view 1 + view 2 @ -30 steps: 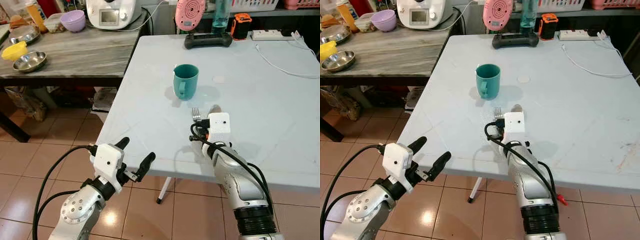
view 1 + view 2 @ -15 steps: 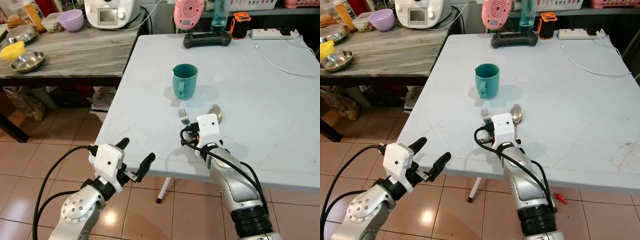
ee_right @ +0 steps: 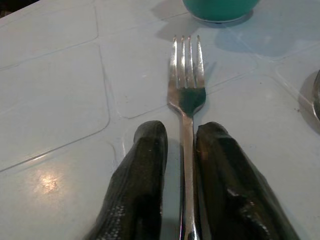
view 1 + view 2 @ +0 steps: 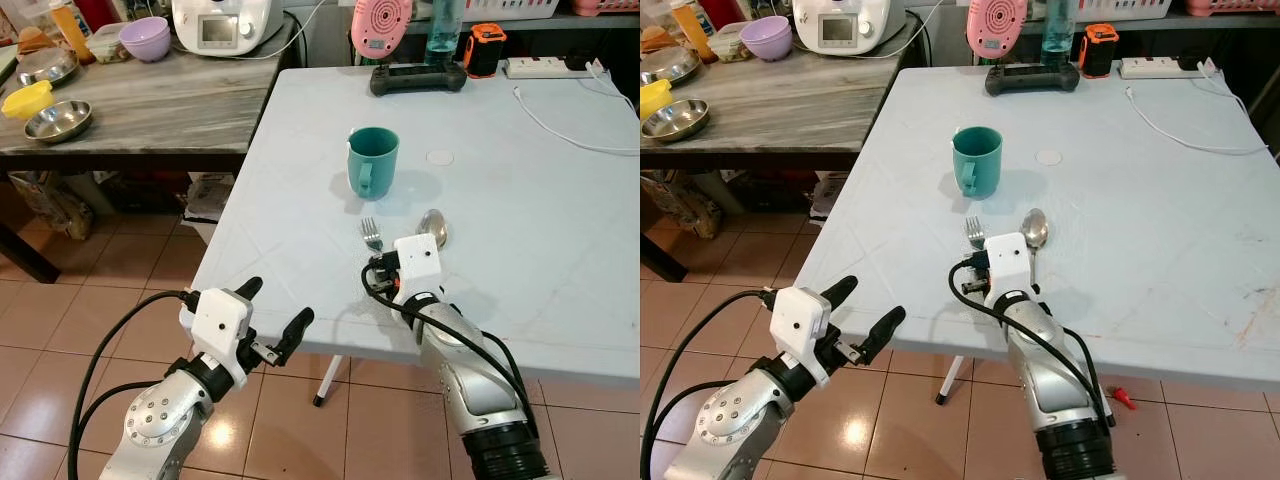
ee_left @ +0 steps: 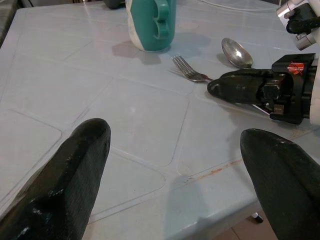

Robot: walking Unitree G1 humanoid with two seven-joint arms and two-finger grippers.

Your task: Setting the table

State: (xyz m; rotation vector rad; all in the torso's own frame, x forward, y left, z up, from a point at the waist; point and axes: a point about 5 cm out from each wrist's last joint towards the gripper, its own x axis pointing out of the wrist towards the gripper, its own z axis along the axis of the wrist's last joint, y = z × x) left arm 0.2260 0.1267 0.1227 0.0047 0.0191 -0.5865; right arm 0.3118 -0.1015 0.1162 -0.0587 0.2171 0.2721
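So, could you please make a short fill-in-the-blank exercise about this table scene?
1. The right gripper has its two black fingers on either side of the handle of the ____.
2. The spoon lies on the light blue table beside the fork, on the robot's ____ side of it.
3. The cup standing beyond the cutlery is ____ in colour.
4. The left gripper hovers with its fingers ____.

Missing words: fork; right; teal; open

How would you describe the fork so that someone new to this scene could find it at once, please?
Start at the pale blue table and find the teal mug near its middle. Just in front of the mug lies the fork, its handle between the right gripper fingers. Unlike the round-bowled spoon beside it, it has tines.
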